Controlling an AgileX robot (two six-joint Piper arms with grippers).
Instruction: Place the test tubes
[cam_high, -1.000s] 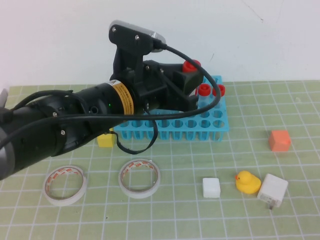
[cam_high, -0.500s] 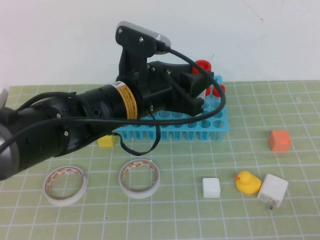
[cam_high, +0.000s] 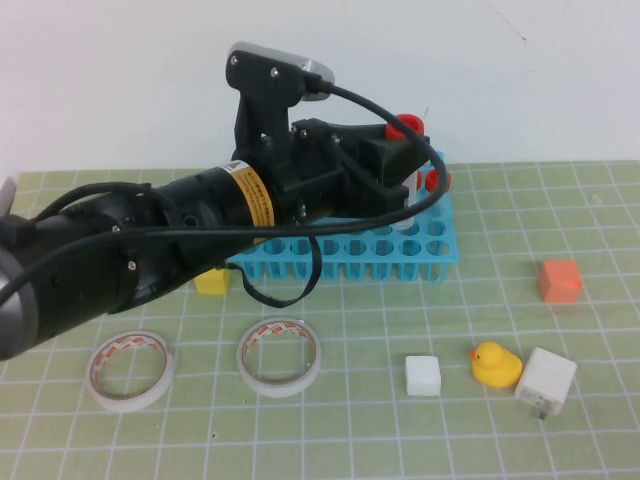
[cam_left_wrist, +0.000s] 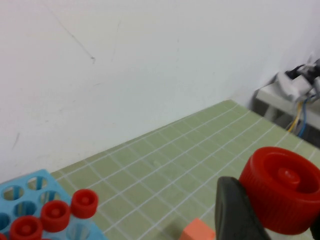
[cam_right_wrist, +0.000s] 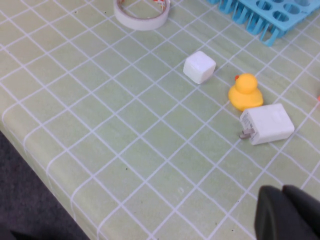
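Hiding much of blue rack (cam_high: 360, 262) beneath, left gripper (cam_high: 404, 165) is clamped on red-capped test tube (cam_high: 406, 126); tube body mostly concealed. Closed right gripper (cam_right_wrist: 286, 214) is cut off above green gridded mat (cam_right_wrist: 125, 130); white wall (cam_left_wrist: 150, 60) is seen beyond left gripper.

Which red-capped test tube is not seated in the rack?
The tube gripped in the left tool above the blue rack's right end; the other tubes stand in its holes. The right tool hangs shut over the green mat.

Capped tubes (cam_high: 433, 180) at rack's (cam_high: 380, 250) right end
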